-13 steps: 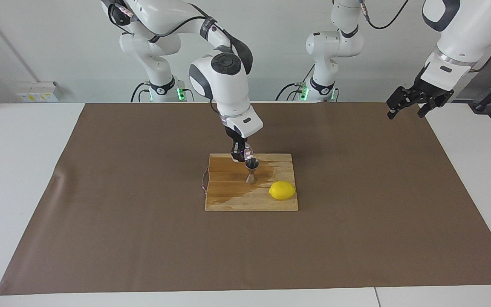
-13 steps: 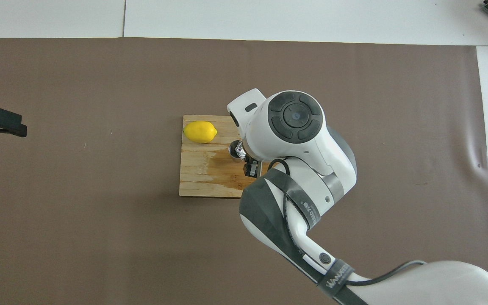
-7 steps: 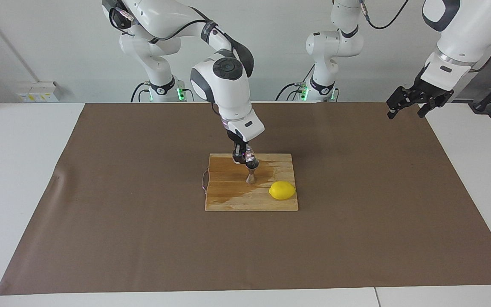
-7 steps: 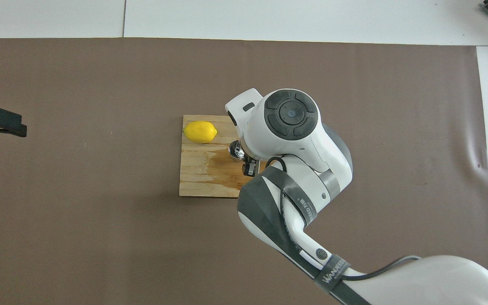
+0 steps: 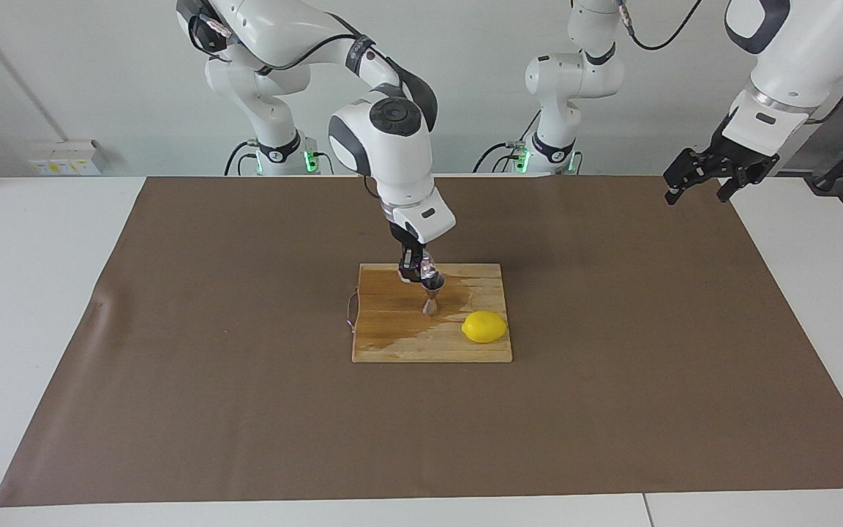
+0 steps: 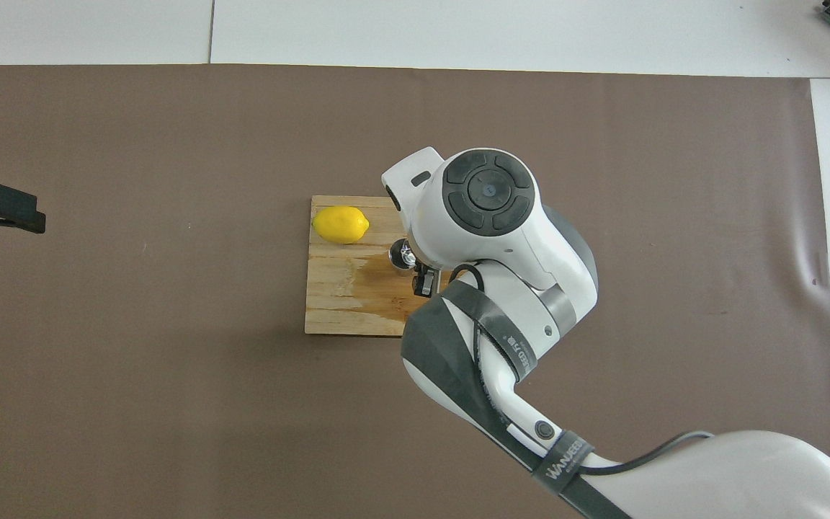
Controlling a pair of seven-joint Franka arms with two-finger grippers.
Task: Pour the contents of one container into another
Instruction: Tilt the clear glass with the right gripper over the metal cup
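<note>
My right gripper (image 5: 419, 271) is over the wooden cutting board (image 5: 392, 344) and is shut on the tiny clear glass cup (image 5: 429, 264). The cup is tilted, with its mouth right at the top of the steel jigger (image 5: 432, 298). The jigger stands upright on the board. In the overhead view the arm hides most of the cup (image 6: 408, 251) and the jigger (image 6: 397, 258); only their edges and the right gripper (image 6: 420, 280) show. My left gripper (image 5: 698, 184) is open and empty, and waits high over the mat's edge at the left arm's end.
A yellow lemon (image 5: 484, 326) lies on the board's corner, farther from the robots than the jigger and toward the left arm's end. A dark wet patch (image 5: 399, 311) spreads over the board around the jigger. A brown mat (image 5: 246, 410) covers the table.
My right arm's wrist has shifted a little and the cup has tipped further, now covering the jigger's open top. The left arm has not moved.
</note>
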